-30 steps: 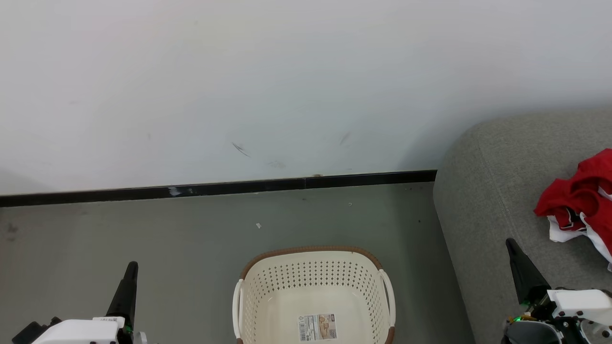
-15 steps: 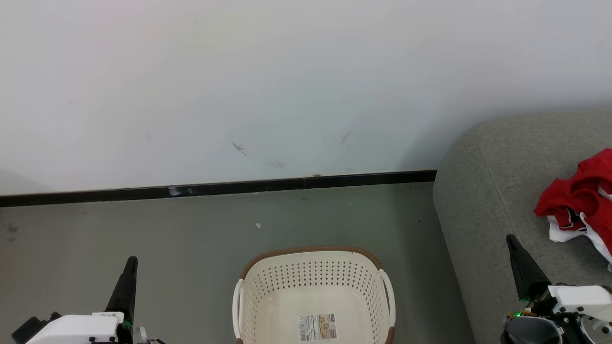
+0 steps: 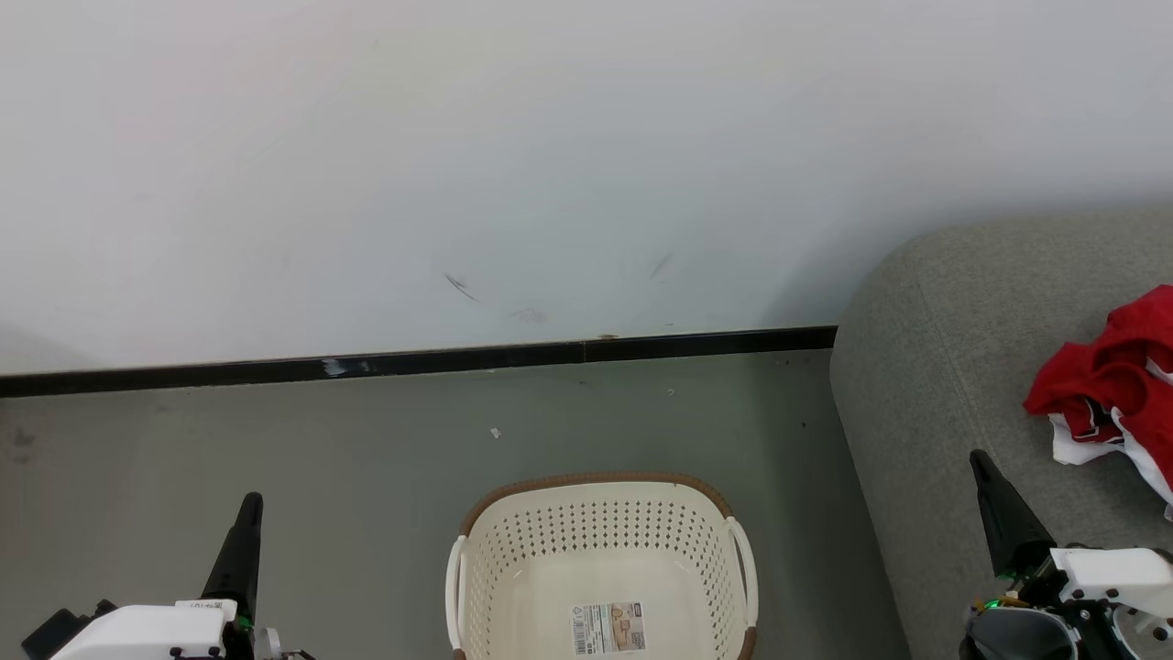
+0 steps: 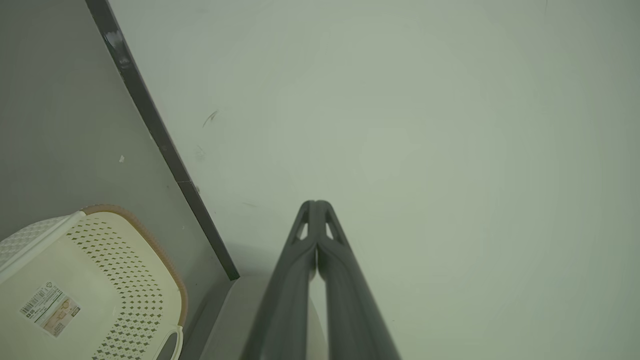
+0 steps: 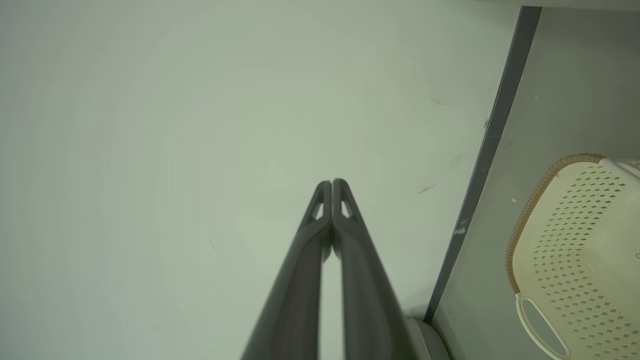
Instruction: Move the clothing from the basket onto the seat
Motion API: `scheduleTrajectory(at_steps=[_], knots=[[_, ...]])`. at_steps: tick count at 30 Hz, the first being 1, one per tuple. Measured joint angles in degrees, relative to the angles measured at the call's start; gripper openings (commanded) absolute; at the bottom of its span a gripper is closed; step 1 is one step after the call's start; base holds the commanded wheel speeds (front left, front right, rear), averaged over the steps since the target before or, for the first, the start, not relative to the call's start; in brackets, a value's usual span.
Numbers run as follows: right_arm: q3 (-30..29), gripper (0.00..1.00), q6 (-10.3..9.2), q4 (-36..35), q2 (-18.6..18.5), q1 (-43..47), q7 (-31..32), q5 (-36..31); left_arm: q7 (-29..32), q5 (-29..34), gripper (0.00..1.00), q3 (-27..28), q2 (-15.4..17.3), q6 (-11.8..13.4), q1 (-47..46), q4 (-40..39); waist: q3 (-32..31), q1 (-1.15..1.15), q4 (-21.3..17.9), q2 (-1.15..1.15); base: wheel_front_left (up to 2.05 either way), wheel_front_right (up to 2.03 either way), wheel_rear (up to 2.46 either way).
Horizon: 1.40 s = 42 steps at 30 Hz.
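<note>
Red sports garments (image 3: 1113, 385) with white trim lie crumpled on the grey sofa (image 3: 944, 367), just beyond and to the right of the right gripper (image 3: 979, 463), whose dark fingers are pressed together tip to tip above the cushion. Between the two grippers the cream laundry basket (image 3: 596, 527) stands on the grey floor (image 3: 275, 440), its bare bottom showing a label sticker (image 3: 608, 627). Well to the basket's left, the left gripper (image 3: 249, 502) points toward the white wall (image 3: 550, 137), its fingers likewise closed tight.

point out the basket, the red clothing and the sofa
basket (image 3: 596, 478), head view, brown back rim
red clothing (image 3: 1113, 376), head view, red fold
sofa (image 3: 935, 367), head view, bare grey fabric
</note>
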Motion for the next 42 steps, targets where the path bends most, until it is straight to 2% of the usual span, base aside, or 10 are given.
scheduleTrajectory(at_steps=[42], knots=[[0.02, 0.00, 0.00, 0.10, -0.03, -0.01, 0.00, 0.01, 0.01, 0.00, 0.00, 0.10, -0.01, -0.29, -0.09, 0.54, -0.01, -0.01, 0.00, 0.00, 0.00, 0.00, 0.00]])
